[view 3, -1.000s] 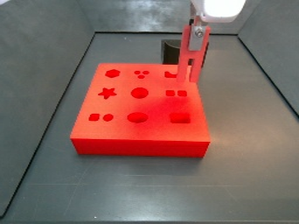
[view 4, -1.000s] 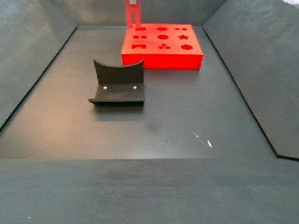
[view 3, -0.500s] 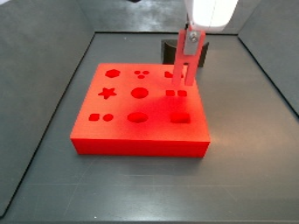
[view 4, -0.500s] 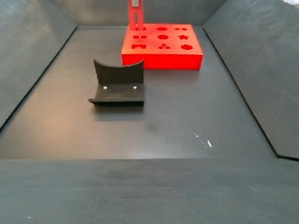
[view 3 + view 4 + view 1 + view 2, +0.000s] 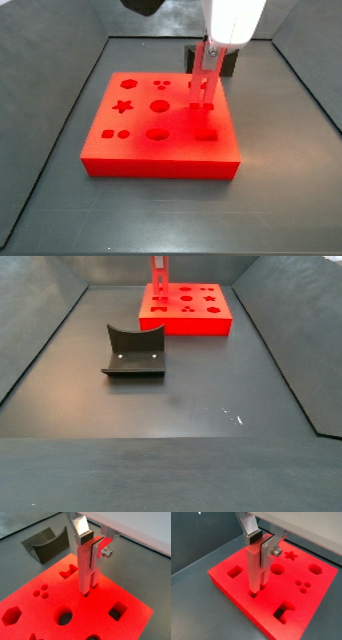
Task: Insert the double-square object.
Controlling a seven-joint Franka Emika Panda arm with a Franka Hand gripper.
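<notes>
The double-square object [image 5: 85,569] is a slim red peg of two joined square bars, held upright over the large red block [image 5: 137,624]. My gripper [image 5: 92,543] is shut on its upper end, also seen in a wrist view [image 5: 261,544]. The peg's [image 5: 254,569] lower tips meet the block [image 5: 321,587] at a small hole near its edge. In a side view the peg [image 5: 202,75] hangs below the gripper [image 5: 211,45], with its tips at the double-square hole of the block [image 5: 134,150]. In the far side view the peg [image 5: 158,274] stands near the block's [image 5: 201,324] edge.
A dark grey curved holder [image 5: 134,351] stands on the dark floor apart from the block; it also shows in a wrist view [image 5: 43,543] and behind the block [image 5: 231,62]. The block has other shaped holes, such as a star [image 5: 123,105] and a hexagon [image 5: 128,84]. Grey walls ring the floor.
The gripper has moved down and slightly left with the peg. The peg's lower tips now reach the block's top at the double-square hole.
</notes>
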